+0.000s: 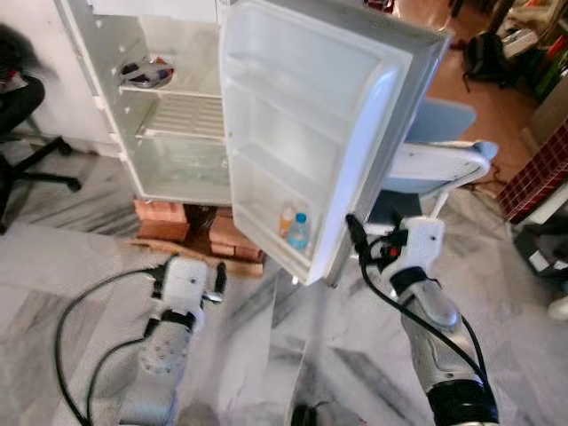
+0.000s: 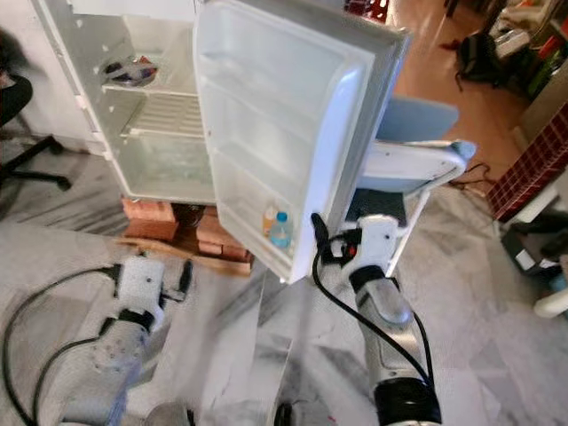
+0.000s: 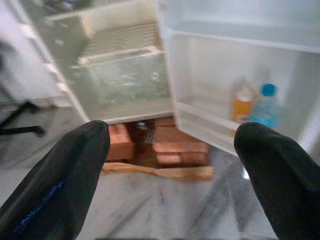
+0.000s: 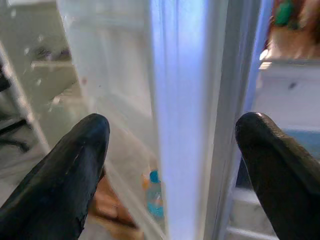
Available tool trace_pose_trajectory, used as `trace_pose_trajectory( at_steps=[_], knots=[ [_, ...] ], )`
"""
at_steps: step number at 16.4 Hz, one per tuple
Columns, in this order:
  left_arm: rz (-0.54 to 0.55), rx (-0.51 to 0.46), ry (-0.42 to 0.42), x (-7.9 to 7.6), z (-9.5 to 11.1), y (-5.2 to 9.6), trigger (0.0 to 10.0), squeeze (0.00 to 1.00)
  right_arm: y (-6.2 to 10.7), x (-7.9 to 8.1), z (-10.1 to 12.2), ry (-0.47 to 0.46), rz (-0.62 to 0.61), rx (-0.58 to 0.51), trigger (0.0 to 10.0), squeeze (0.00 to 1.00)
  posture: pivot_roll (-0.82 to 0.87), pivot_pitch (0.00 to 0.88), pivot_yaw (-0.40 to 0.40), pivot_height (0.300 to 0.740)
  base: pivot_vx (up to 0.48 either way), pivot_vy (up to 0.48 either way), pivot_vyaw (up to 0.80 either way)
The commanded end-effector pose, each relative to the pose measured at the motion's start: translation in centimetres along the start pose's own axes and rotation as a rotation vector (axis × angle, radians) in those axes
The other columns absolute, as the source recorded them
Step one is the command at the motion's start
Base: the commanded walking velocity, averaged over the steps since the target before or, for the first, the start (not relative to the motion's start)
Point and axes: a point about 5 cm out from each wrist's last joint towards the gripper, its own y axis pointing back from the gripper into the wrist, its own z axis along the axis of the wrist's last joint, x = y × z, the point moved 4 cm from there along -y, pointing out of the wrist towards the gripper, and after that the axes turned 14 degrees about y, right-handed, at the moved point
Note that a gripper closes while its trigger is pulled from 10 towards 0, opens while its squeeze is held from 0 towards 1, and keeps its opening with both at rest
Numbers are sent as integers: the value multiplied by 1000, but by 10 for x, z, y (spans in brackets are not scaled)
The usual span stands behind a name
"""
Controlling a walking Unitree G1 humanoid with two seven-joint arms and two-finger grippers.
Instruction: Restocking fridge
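The small white fridge (image 1: 177,133) stands open on bricks. Its door (image 1: 302,115) swings toward me. On the door's lowest shelf stand an orange bottle (image 1: 286,219) and a blue-capped water bottle (image 1: 299,232), which also show as the orange bottle (image 3: 243,102) and the water bottle (image 3: 265,107) in the left wrist view. A crumpled plastic packet lies on the upper inner shelf. My right gripper (image 4: 172,127) is open, its fingers astride the door's free edge. Low over the floor, my left gripper (image 1: 190,271) is open and empty, pointing at the fridge's base.
Red bricks (image 1: 191,222) and a wooden board (image 3: 165,172) support the fridge. A black office chair (image 1: 27,151) stands at the left. A blue and white chair (image 1: 435,160) sits right behind the door. Black cables (image 1: 80,319) trail over the marble floor.
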Motion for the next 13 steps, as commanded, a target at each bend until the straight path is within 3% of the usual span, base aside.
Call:
trace_pose_trajectory(
  at_steps=[1, 3, 6, 10, 13],
  knots=[
    [41, -17, -10, 15, 7, 3, 10000, 0, 6, -18, 14, 44, -108, -46, 10000, 0, 138, 98, -44, 740, 0, -266, 0],
    [70, -9, -4, 24, 3, 5, 10000, 0, 16, -29, 9, 48, -188, -28, 10000, 0, 121, 108, -41, 740, 0, -296, 0],
    [38, 14, 9, 9, -1, 2, 10000, 0, 24, -20, -3, 52, -183, 21, 10000, 0, 115, 105, -43, 740, 0, -292, 0],
    [38, -7, 34, 4, 4, -4, 10000, 0, 17, -14, 1, 62, -174, 13, 10000, 0, 115, 88, -52, 740, 0, -381, 0],
    [49, -1, 29, 8, 2, -4, 10000, 0, 12, -19, 3, 75, -170, 7, 10000, 0, 112, 87, -50, 740, 0, -322, 0]
  ],
)
